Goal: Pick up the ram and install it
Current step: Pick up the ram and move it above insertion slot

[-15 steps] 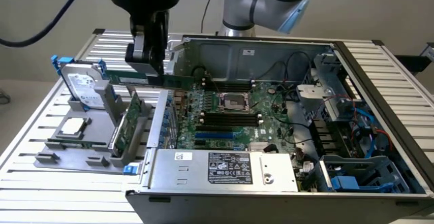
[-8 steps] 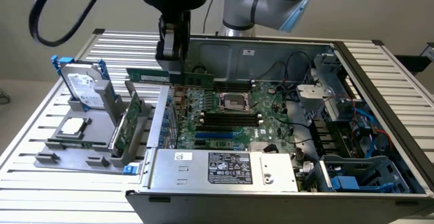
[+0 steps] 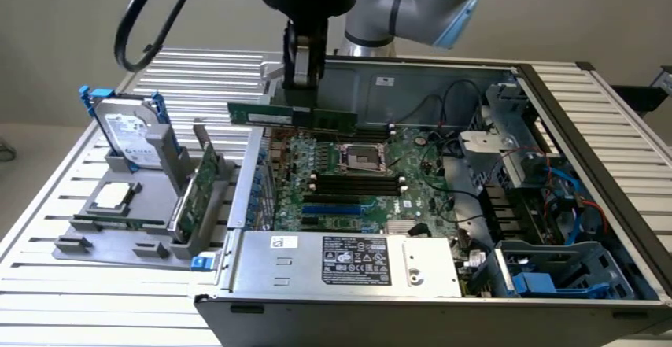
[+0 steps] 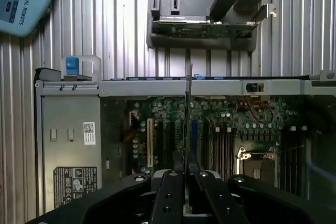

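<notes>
My gripper (image 3: 302, 87) is shut on the ram (image 3: 263, 114), a long narrow green stick held level and on edge above the far side of the motherboard (image 3: 420, 197) in the open computer case. It hangs clear of the board, above and behind the black memory slots (image 3: 357, 182) beside the processor socket (image 3: 363, 156). In the wrist view the ram (image 4: 187, 103) shows edge-on as a thin line running out from between my two black fingers (image 4: 170, 195), over the board's slots (image 4: 223, 145).
A grey fixture (image 3: 116, 233) at the exterior view's left holds a hard drive (image 3: 131, 138), a tall green expansion card (image 3: 194, 197) and a processor chip (image 3: 110, 197). The power supply (image 3: 347, 260) fills the case's near side. Cables and a drive cage (image 3: 546, 205) crowd its right.
</notes>
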### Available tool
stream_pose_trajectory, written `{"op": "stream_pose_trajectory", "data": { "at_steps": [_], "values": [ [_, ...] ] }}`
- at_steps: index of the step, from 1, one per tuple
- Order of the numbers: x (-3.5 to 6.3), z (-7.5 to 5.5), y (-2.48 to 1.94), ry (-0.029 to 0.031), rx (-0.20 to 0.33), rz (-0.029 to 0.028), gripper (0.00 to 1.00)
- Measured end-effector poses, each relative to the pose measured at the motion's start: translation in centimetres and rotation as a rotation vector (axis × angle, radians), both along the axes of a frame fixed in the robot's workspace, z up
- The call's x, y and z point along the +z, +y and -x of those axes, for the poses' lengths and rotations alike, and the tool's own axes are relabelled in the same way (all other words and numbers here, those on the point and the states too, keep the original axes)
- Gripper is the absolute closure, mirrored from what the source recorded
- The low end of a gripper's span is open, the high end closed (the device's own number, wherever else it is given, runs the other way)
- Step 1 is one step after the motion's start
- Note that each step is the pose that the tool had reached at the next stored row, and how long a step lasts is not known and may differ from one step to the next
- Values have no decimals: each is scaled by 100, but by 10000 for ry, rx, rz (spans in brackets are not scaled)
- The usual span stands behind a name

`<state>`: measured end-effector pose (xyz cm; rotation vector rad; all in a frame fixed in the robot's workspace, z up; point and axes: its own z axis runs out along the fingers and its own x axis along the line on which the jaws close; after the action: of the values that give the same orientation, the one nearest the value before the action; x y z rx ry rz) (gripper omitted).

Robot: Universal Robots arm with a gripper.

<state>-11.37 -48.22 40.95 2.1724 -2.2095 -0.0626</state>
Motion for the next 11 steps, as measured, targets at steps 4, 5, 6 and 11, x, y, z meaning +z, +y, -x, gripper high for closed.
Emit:
{"op": "stream_pose_trajectory", "data": {
  "at_steps": [4, 5, 6, 11],
  "values": [
    [-71, -105, 98, -1, 3, 17, 86],
    [-87, -133, 123, 0, 2, 22, 86],
    [-105, -162, 149, -1, 2, 26, 86],
    [-187, -303, 274, 0, 4, 43, 86]
  ]
}}
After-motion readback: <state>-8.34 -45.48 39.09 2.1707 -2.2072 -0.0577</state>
